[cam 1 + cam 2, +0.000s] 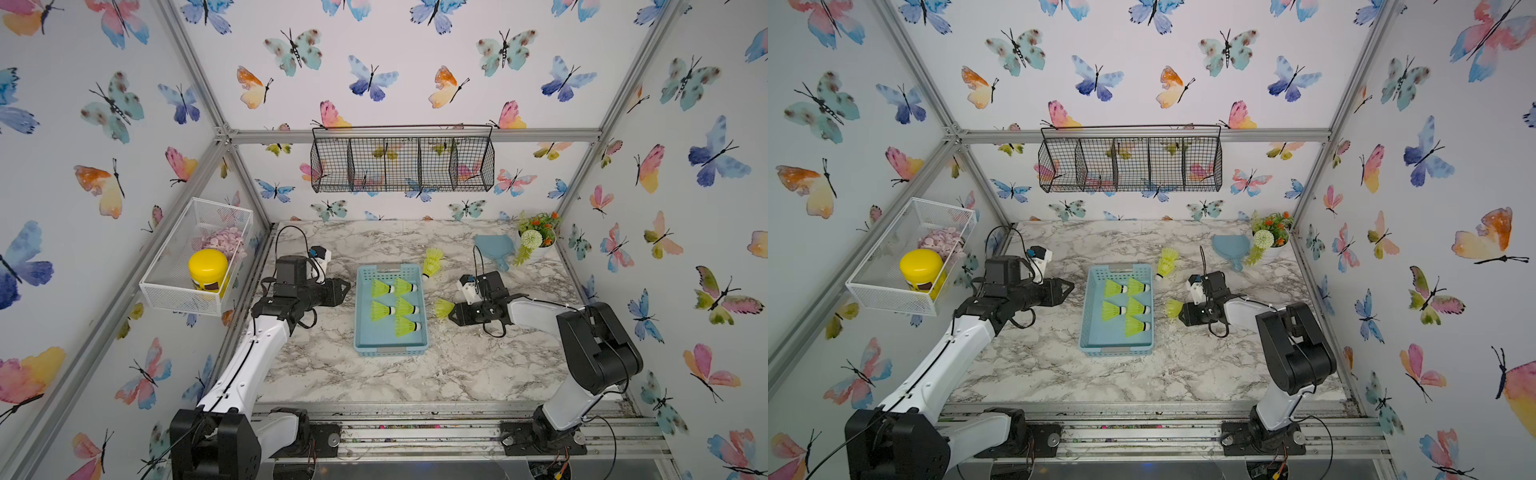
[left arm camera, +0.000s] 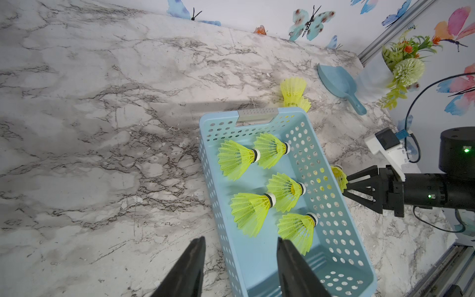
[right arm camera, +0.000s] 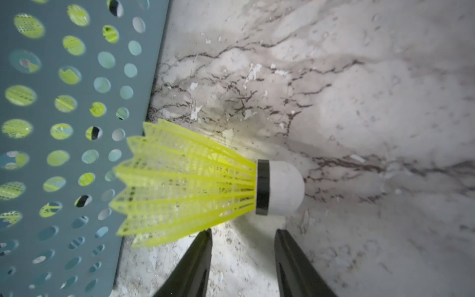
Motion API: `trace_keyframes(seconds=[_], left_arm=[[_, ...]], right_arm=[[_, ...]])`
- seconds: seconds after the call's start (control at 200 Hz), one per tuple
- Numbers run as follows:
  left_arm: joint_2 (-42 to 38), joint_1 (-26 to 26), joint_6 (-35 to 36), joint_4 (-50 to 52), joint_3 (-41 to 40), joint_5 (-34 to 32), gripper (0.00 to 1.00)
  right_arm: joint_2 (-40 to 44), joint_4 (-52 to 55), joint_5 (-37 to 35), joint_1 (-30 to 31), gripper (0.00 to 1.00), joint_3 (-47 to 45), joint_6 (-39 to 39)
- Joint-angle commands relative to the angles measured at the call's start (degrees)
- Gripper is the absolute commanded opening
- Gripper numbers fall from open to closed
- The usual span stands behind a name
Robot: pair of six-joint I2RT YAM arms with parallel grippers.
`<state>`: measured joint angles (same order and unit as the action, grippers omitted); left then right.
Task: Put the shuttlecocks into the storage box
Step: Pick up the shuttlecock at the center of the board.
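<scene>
The light blue storage box (image 1: 386, 343) (image 1: 1113, 338) (image 2: 257, 257) sits mid-table with several yellow-green shuttlecocks (image 1: 405, 307) lying in it. One shuttlecock (image 1: 443, 308) (image 1: 1173, 307) (image 2: 339, 177) (image 3: 185, 185) lies on the marble just outside the box's right wall (image 3: 46, 84). My right gripper (image 1: 454, 312) (image 3: 241, 232) is open, its tips just short of that shuttlecock and nothing between them. Two stacked shuttlecocks (image 1: 433, 259) (image 2: 294, 92) rest behind the box's far right corner. My left gripper (image 1: 345, 289) (image 2: 241, 240) hovers open and empty over the box's left wall.
A blue scoop (image 1: 492, 247) and a potted artificial plant (image 1: 538, 232) stand at the back right. A white mesh basket (image 1: 166, 286) holding a yellow-lidded jar (image 1: 208, 270) hangs on the left wall. A black wire basket (image 1: 403, 164) hangs on the back wall.
</scene>
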<state>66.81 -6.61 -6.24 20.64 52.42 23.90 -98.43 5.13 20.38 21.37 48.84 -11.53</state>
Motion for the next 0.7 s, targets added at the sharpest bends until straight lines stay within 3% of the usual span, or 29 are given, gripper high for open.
trace_keyframes(seconds=[0.0,0.195,0.496,0.696], left_arm=[[-0.16,0.76,0.09,0.01,-0.09,1.50,0.50],[-0.01,1.00,-0.02,-0.08,-0.12,2.09,0.50],[-0.03,1.73,-0.09,-0.25,-0.11,2.90,0.50],[0.07,2.13,-0.26,-0.35,-0.06,3.26,0.50]], right_arm=[[-2.13,-0.21,0.36,0.08,0.47,1.54,-0.52],[-3.17,-0.54,1.63,0.68,0.48,4.23,-1.39],[-4.19,5.08,-7.02,0.78,0.57,7.65,1.67],[-6.73,7.56,-8.17,0.74,0.62,11.17,6.51]])
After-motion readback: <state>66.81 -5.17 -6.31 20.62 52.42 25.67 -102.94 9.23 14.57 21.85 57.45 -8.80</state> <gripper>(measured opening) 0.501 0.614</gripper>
